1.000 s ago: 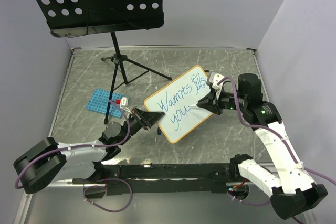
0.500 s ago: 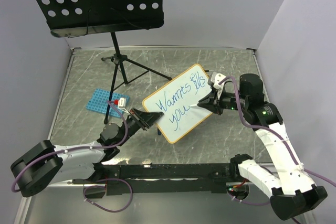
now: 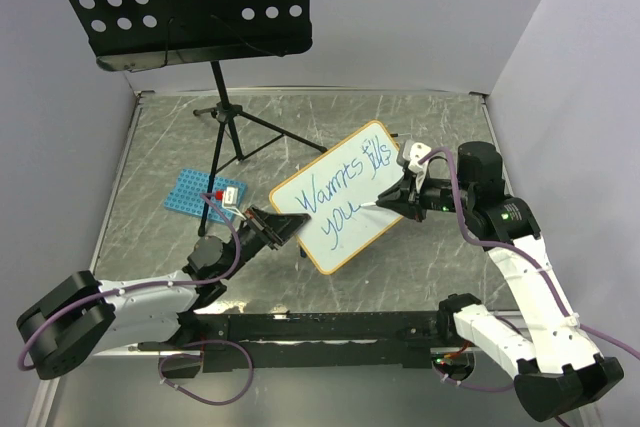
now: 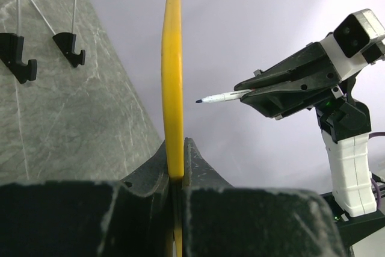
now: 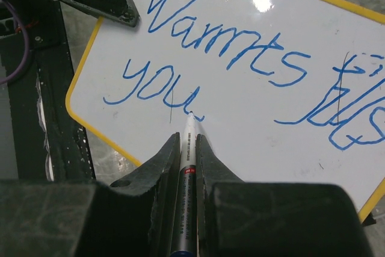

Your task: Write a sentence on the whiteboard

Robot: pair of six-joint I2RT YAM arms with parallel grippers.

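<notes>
With the whiteboard (image 3: 335, 197) clamped edgewise by the left gripper (image 3: 288, 228) and the marker (image 4: 224, 95) clenched in the right gripper (image 3: 385, 203), the sentence (image 5: 240, 58) is best continued just beside "you" with light, steady contact.

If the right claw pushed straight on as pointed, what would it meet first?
Likely the whiteboard: the marker held in the right claw points at its written face, with a small gap showing.
</notes>
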